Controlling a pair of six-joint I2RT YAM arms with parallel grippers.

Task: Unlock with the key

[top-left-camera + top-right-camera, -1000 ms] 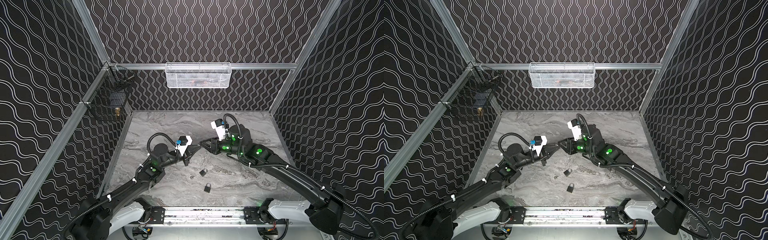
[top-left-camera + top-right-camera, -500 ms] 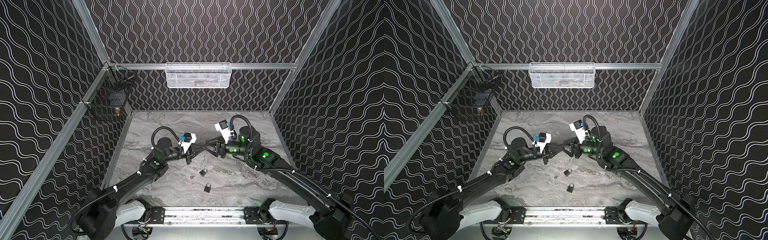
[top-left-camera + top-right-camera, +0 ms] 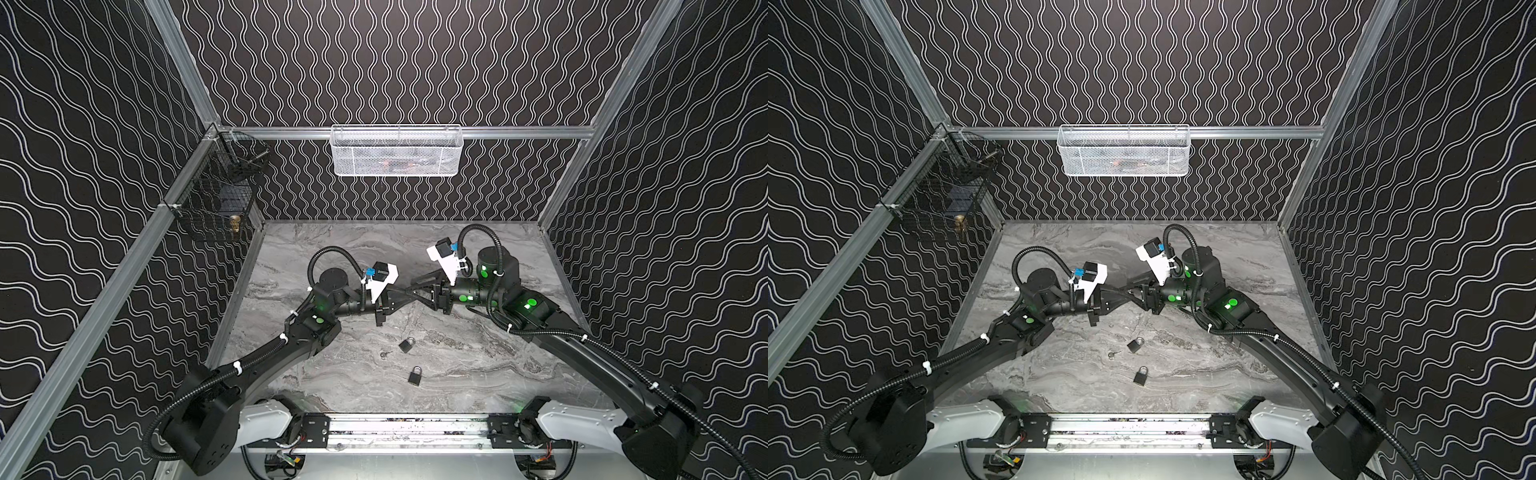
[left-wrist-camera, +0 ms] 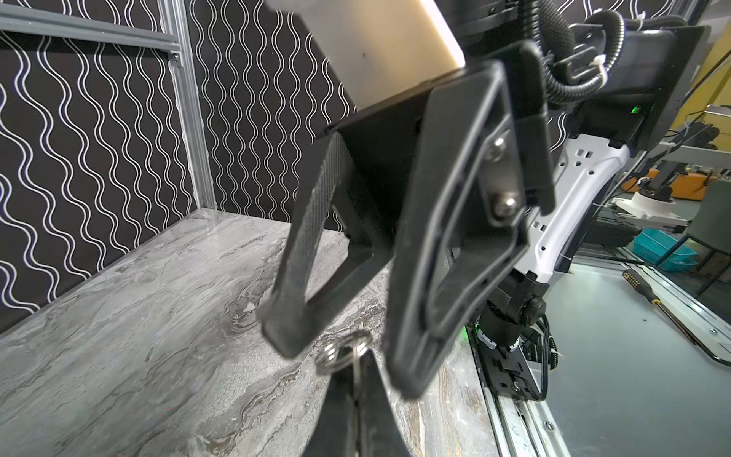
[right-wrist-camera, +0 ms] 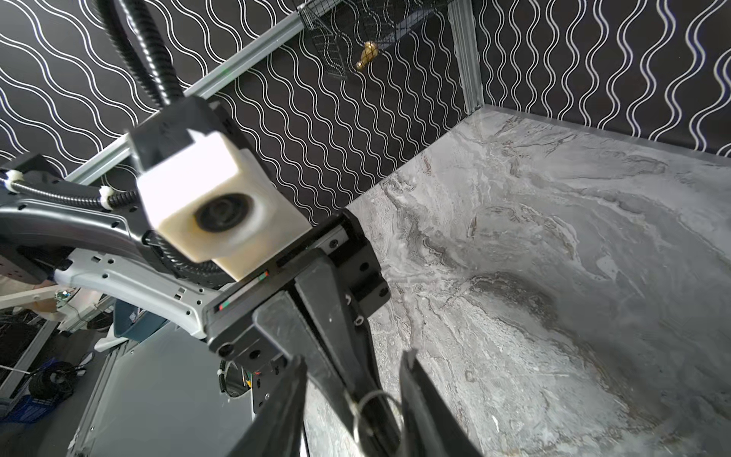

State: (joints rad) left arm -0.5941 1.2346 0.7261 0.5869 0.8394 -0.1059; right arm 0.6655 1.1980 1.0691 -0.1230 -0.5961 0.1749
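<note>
Black padlocks, two; pincers, two; loose key; held key.

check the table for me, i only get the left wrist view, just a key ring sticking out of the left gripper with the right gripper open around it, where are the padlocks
Observer: Both top views show two on the table, the far padlock and the near padlock. Both lie nearer the robot's base than the spot where the left gripper and right gripper meet.
Operator: any second key down there
Observer: Yes. Besides the held key, a loose key lies left of the far padlock in a top view, not touching it.
</note>
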